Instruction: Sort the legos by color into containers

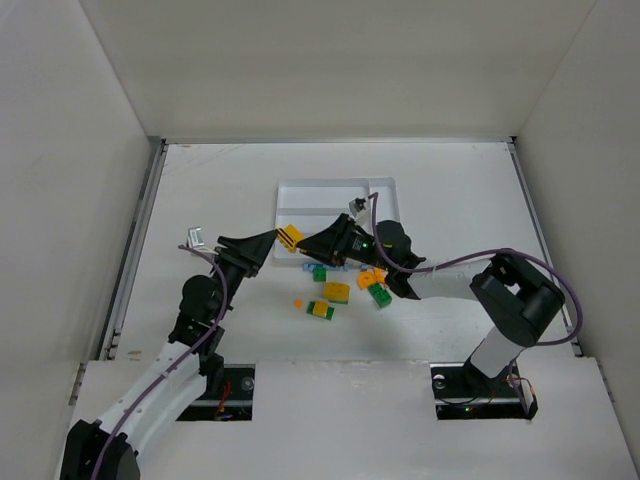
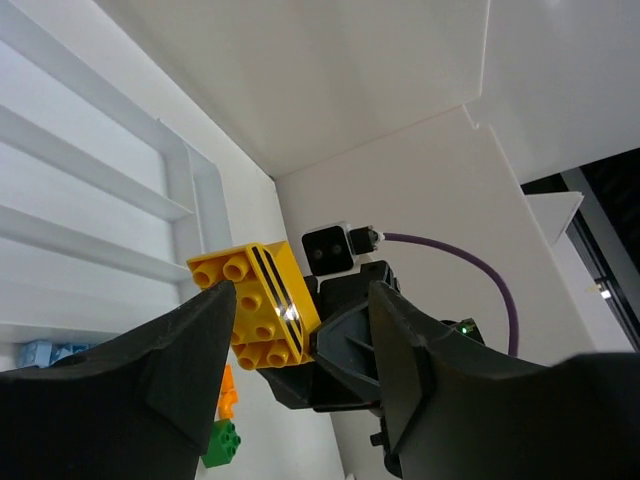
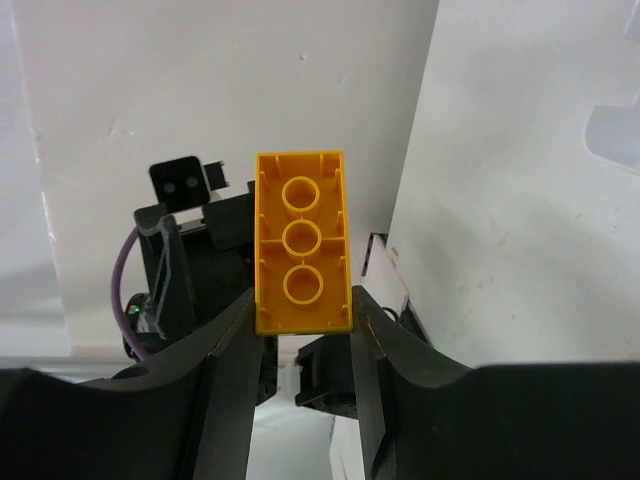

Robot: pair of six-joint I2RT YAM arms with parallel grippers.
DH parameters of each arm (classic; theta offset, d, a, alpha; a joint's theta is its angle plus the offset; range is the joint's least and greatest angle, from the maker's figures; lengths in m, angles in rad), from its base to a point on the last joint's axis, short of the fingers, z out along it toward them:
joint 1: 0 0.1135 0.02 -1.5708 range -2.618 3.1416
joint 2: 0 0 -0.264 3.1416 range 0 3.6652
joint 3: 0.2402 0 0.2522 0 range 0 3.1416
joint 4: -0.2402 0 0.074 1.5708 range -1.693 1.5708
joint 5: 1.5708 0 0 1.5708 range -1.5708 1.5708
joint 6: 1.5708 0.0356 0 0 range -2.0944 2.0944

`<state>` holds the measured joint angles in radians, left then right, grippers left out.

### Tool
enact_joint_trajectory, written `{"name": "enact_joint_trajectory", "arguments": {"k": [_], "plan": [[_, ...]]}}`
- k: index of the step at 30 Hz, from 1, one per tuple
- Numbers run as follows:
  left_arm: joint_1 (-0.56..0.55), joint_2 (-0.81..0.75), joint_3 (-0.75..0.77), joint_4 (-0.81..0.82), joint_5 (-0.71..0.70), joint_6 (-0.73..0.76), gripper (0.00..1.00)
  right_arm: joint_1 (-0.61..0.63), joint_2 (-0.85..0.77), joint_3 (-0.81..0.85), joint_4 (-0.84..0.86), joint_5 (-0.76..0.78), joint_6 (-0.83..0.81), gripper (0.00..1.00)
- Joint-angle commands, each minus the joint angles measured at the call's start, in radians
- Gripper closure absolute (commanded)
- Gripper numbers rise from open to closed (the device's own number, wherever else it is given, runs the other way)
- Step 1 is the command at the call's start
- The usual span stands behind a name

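Note:
A yellow lego (image 1: 290,238) with black stripes hangs above the near left corner of the white tray (image 1: 335,183). My right gripper (image 1: 303,243) is shut on it; the right wrist view shows its hollow underside (image 3: 300,240) pinched at the bottom end between both fingers of that gripper (image 3: 300,305). My left gripper (image 1: 268,246) faces it from the left, open. In the left wrist view the lego (image 2: 258,305) sits just beyond the open fingertips of the left gripper (image 2: 300,295), partly behind the left finger and well apart from the right one. The tray's dividers (image 2: 100,180) show behind.
Loose legos lie on the table in front of the tray: green ones (image 1: 319,272) (image 1: 380,295), a yellow one (image 1: 336,291), an orange one (image 1: 372,278), a yellow-orange one (image 1: 320,311), a tiny orange one (image 1: 298,301). White walls enclose the table.

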<state>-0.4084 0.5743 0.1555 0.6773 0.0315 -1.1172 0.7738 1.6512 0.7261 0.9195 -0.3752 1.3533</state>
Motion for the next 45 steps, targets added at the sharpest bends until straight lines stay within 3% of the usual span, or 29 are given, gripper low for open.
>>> {"name": "enact_joint_trajectory", "arguments": {"k": [1, 12, 18, 20, 30, 36, 45], "plan": [[0.0, 0.045, 0.001, 0.105, 0.004, -0.015, 0.47, 0.011, 0.01, 0.039, 0.127, 0.012, 0.035, 0.77], [-0.008, 0.148, 0.042, 0.179, -0.01, -0.027, 0.48, 0.028, 0.025, 0.047, 0.182, 0.015, 0.076, 0.77], [-0.04, 0.2, 0.039, 0.257, -0.037, -0.058, 0.55, 0.037, 0.054, 0.055, 0.232, 0.013, 0.113, 0.77], [-0.051, 0.199, 0.033, 0.268, -0.057, -0.062, 0.65, 0.038, 0.062, 0.052, 0.249, 0.016, 0.122, 0.77], [-0.042, 0.139, 0.038, 0.194, -0.035, -0.056, 0.79, 0.025, 0.061, 0.033, 0.285, 0.021, 0.121, 0.77], [-0.014, 0.061, 0.044, 0.097, 0.057, -0.044, 0.82, -0.073, 0.03, 0.009, 0.246, -0.031, 0.084, 0.79], [0.009, 0.039, 0.049, 0.028, 0.143, -0.015, 0.86, -0.107, 0.021, 0.019, 0.191, -0.053, 0.035, 0.79]]}}
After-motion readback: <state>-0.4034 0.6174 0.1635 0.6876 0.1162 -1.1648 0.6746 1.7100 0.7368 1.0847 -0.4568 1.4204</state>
